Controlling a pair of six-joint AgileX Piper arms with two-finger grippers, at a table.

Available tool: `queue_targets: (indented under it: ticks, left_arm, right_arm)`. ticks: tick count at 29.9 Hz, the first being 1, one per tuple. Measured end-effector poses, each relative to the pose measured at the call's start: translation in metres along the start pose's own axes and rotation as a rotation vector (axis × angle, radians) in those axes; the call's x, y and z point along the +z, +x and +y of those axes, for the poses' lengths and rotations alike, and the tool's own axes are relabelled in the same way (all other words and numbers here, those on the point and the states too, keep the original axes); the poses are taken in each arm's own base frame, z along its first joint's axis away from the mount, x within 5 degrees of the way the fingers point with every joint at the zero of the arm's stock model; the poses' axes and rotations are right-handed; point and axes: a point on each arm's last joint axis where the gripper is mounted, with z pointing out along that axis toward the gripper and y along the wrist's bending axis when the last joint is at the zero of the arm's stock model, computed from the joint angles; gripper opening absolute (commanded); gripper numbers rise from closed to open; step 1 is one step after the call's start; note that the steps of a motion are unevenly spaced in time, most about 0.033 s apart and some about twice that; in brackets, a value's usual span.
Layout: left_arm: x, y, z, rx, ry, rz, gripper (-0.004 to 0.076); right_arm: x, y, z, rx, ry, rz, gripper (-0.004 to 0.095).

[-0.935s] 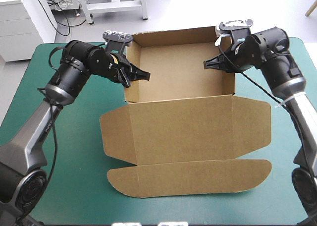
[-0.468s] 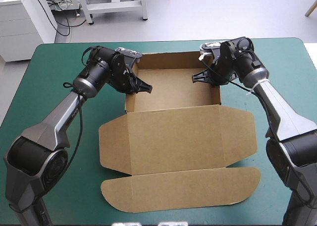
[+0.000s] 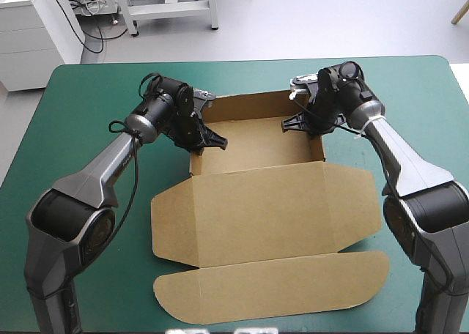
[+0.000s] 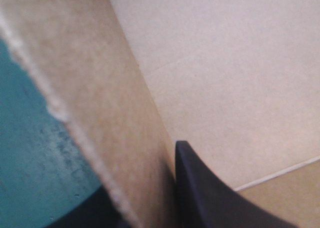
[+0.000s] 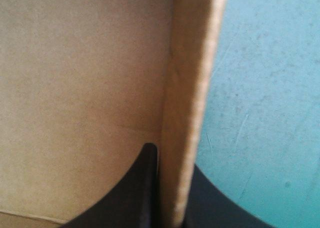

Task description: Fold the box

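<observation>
The brown box (image 3: 256, 147) stands as an open tray in the middle of the table, its lid (image 3: 264, 206) lying flat toward the near edge with a long flap (image 3: 271, 286) beyond it. My left gripper (image 3: 209, 138) is opening slightly around the tray's left wall (image 4: 115, 113), one black finger (image 4: 210, 198) inside the tray. On the opposite side, my right gripper (image 3: 297, 121) is shut on the right wall (image 5: 192, 88); one finger (image 5: 130, 193) is inside and the other is outside over the teal-green cover (image 5: 260, 113).
Teal-green cover (image 3: 88, 129) lies bare on both sides of the box and along the far edge. Beyond the far edge a white cabinet (image 3: 37, 26) and a metal frame (image 3: 168, 4) stand on the floor.
Both grippers have come down and toward the near edge with the tray's side walls still in them. The whole box has moved with them and looks smaller, lower on the table.
</observation>
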Motion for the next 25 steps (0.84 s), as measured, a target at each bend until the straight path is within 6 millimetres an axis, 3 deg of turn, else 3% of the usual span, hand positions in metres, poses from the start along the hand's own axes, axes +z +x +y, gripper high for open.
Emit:
queue_targets:
  ticks: [6, 9, 14, 18, 21, 25]
  left_arm:
    - [-0.001, -0.002, 0.012, 0.004, 0.004, -0.006, 0.0526]
    - [-0.002, -0.003, 0.014, -0.004, 0.014, -0.015, 0.0569]
    - [-0.010, -0.006, 0.014, -0.008, 0.029, -0.041, 0.0568]
    - [-0.028, -0.009, 0.013, -0.005, 0.035, -0.096, 0.0568]
    - [-0.052, -0.010, 0.012, -0.003, 0.037, -0.161, 0.0568]
    - [-0.099, -0.002, 0.011, 0.024, 0.032, -0.273, 0.0568]
  right_arm:
    - [0.000, 0.000, 0.008, -0.025, -0.062, -0.002, 0.0708]
    - [0.000, 0.000, 0.011, -0.022, -0.085, -0.006, 0.0847]
    - [-0.002, 0.000, 0.012, -0.021, -0.088, -0.011, 0.0848]
    - [-0.014, 0.000, 0.011, -0.037, -0.079, -0.038, 0.0848]
    - [-0.033, 0.002, 0.008, -0.053, -0.057, -0.081, 0.0848]
    - [-0.072, 0.008, 0.005, -0.082, -0.030, -0.166, 0.0848]
